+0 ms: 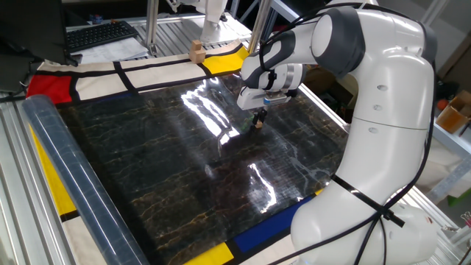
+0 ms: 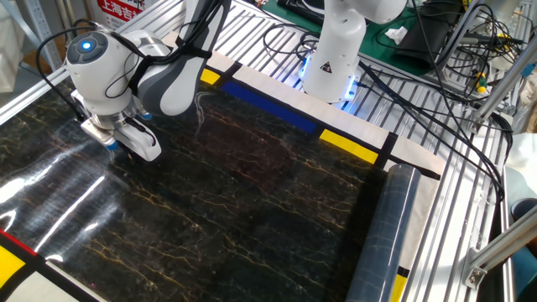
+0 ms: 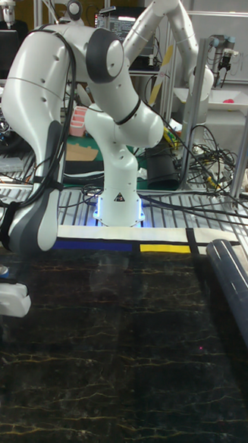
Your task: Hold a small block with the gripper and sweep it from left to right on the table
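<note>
Gripper: the small dark two-fingered gripper (image 1: 257,120) at the tip of the glossy white-and-grey robot arm (image 1: 383,110) is pointing straight down, its tips reaching the surface.
Jaws: they are standing wide open, just starting to close on the tiny light-tan wooden cube (image 1: 259,124) between them.
Block position: the cube is sitting low on the glossy black marble-patterned table (image 1: 169,169), toward its far right part, beside the bright glare streaks.
Other fixed view: the white wrist housing (image 2: 126,134) is covering the fingers and cube.
Tall view: the wrist is showing cut off at the left edge; the jaws cannot be made out.
Elsewhere: a larger tan wooden block (image 1: 196,50) is standing on the far border panels.
</note>
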Robot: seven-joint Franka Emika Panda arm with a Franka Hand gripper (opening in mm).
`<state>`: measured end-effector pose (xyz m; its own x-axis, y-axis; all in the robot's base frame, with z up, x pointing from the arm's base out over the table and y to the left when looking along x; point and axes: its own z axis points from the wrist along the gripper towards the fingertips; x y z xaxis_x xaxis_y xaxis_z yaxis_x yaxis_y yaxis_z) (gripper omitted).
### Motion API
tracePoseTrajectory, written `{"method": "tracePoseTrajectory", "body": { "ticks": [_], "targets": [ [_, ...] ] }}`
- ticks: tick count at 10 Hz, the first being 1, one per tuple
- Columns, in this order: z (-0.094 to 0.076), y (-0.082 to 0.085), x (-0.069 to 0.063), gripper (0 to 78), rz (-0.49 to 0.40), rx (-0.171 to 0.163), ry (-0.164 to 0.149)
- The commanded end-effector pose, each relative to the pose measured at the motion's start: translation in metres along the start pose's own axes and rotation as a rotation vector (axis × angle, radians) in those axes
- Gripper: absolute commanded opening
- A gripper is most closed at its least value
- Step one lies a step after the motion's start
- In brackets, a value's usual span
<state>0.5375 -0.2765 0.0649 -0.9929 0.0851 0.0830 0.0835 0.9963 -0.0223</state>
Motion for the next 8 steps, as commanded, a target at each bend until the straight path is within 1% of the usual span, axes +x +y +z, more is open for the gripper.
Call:
{"method": "tracePoseTrajectory", "body": {
  "ticks": [1,4,6,7,8],
  "targets": [
    [-0.013,0.008,0.005,1.4,0.029,0.001,-0.001],
    [-0.021,0.012,0.007,1.4,0.018,0.000,0.005],
    [-0.023,0.012,0.008,1.4,0.017,0.001,0.016],
    [-0.022,0.012,0.012,1.4,0.021,0.007,0.032],
    [-0.021,0.012,0.012,1.4,0.021,0.007,0.035]
  ]
}}
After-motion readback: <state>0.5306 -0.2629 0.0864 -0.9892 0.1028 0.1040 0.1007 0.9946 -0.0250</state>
